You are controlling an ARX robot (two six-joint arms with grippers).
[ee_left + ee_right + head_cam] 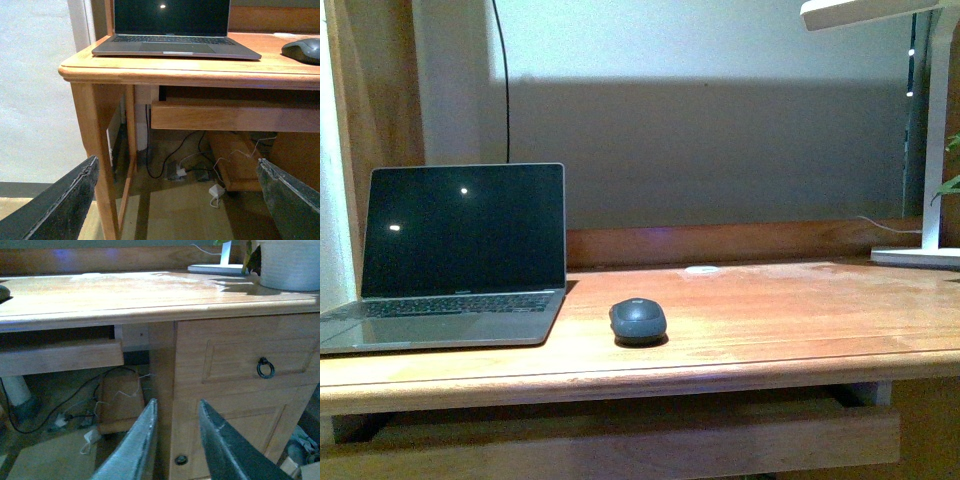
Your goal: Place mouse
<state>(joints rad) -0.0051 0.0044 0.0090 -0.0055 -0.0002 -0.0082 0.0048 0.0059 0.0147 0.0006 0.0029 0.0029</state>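
Only the front view shows the one mouse (638, 320) whole, centre frame, beside the one laptop (450, 258). The left gripper (175, 200) is wide apart and empty; the right gripper (176, 430) is narrowly parted and empty.

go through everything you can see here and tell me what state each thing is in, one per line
laptop: lid open, screen dark
mouse: resting on the desk beside the laptop, not held
left tool: open, empty, below desk level
right tool: fingers slightly apart, empty, below desk level
drawer: closed
desk lamp: upright at the desk's far right; lit or not, cannot tell
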